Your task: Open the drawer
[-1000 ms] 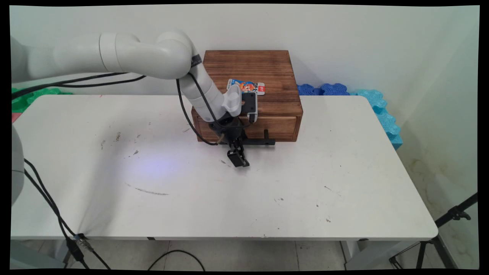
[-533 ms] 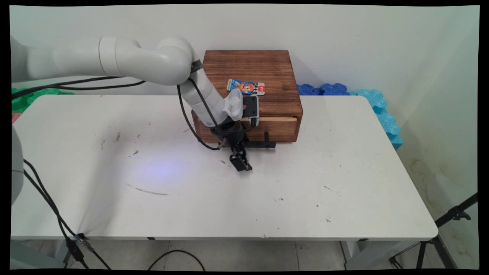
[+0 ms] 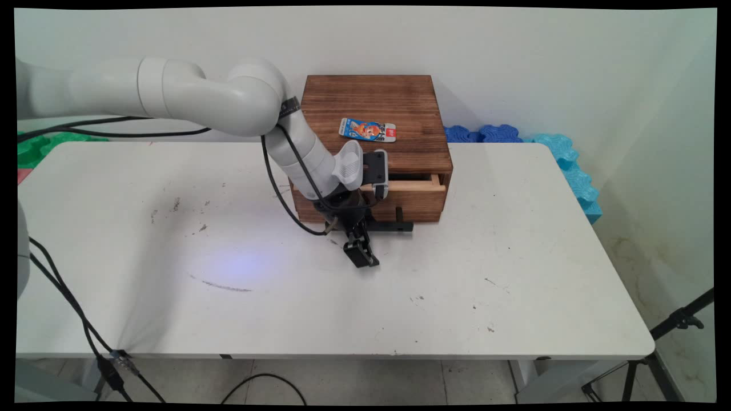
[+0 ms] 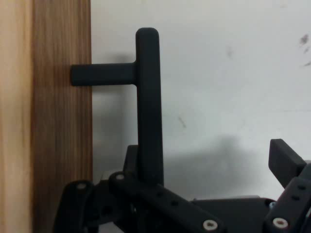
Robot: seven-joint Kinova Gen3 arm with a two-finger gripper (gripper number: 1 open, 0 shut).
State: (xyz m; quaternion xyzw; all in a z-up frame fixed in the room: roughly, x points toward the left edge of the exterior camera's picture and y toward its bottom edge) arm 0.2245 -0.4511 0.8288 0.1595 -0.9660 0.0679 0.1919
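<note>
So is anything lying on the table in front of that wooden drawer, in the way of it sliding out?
Nothing visible does. The brown wooden drawer stands slightly open, and the white table in front of it bears only the black tool itself, open at the drawer's black bar handle.

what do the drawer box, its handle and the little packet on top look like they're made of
Drawer box: wood, stained dark brown, with visible grain; the drawer's top edge shows paler, apparently unstained wood.
Handle: a matte black flat-sided bar, with no shine or grain; metal or plastic, cannot tell.
Packet: glossy printed wrapper, likely plastic film or foil, lying flat.
</note>
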